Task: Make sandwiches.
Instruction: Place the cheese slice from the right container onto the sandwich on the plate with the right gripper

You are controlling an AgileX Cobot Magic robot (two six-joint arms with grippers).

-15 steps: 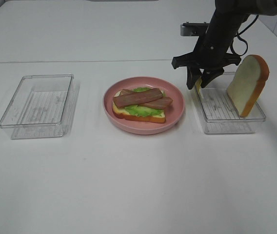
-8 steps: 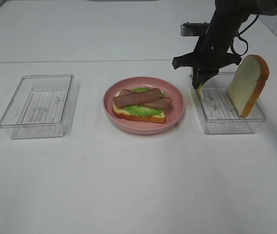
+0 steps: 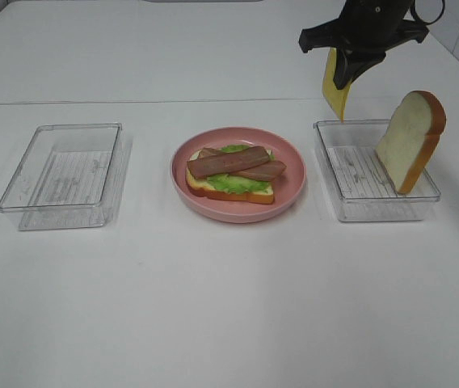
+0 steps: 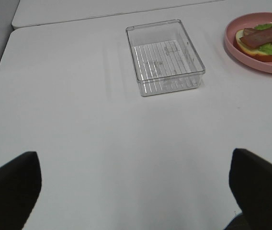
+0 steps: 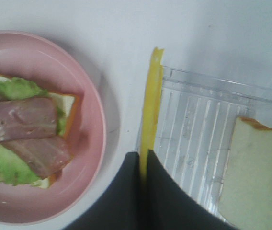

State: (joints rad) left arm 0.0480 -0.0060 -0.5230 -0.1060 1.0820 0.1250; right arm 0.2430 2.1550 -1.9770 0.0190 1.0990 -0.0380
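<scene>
Tabletop, near zone: bare white surface, with the left gripper (image 4: 136, 191) hanging over it, its dark fingers (image 4: 11, 187) spread wide at the two edges of the left wrist view and nothing between them. Left tray (image 3: 61, 175): clear plastic, nothing visible in it. Pink plate (image 3: 290, 190), centre: one bread slice (image 3: 228, 190) lying flat as base, green lettuce (image 3: 229, 183) over it, two bacon strips (image 3: 231, 162) crossed on top; no cheese and no top slice on the stack yet. Right tray (image 3: 375, 206): second bread slice (image 3: 410, 141) leaning upright against its far right side; ribbed floor otherwise bare. Cheese square (image 3: 337, 83): a second ago low in the right tray between parted jaws, now lifted clear and hanging edge-down above the tray's far left corner. Right gripper (image 3: 347, 77), farthest item: clamped tight on the upper edge of the cheese, raised well above the table; the right wrist view shows the yellow sheet pinched edge-on between its fingers (image 5: 126, 191). Assessment: pickup of the cheese appears complete; the next stage is likely carrying it leftward over the plate and laying it flat on the bacon, the thin sheet being liable to swing or fold on release. The leaning slice remains to close the sandwich.
</scene>
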